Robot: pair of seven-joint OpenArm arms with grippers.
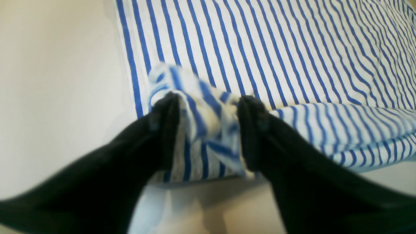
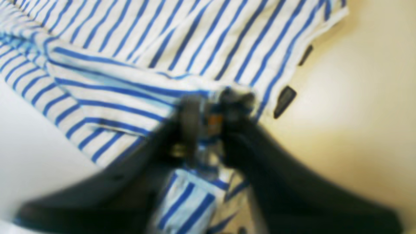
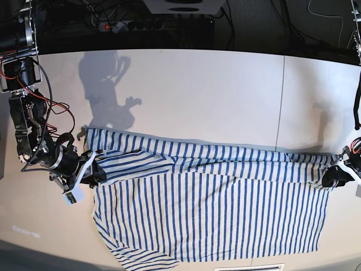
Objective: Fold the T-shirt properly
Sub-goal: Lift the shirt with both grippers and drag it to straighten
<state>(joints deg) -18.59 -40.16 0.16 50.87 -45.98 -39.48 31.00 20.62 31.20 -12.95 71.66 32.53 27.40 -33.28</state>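
The T-shirt [image 3: 208, 209], white with thin blue stripes, lies spread across the table with its far long edge folded over towards the front. My left gripper [image 3: 338, 176] is at the shirt's right end. In the left wrist view its fingers [image 1: 165, 123] stand apart, open, with a loose bunch of the T-shirt [image 1: 260, 48] between them. My right gripper [image 3: 93, 172] is at the shirt's left end. In the blurred right wrist view, the right gripper [image 2: 211, 107] is slightly open around a fold of the T-shirt [image 2: 162, 39] bearing a small orange mark [image 2: 213, 121].
The pale table [image 3: 197, 96] stretches behind the shirt, with a seam [image 3: 280, 101] running front to back. Cables and a power strip [image 3: 135, 25] lie beyond its far edge. Two small dark marks [image 2: 284, 100] sit on the table beside the shirt's edge.
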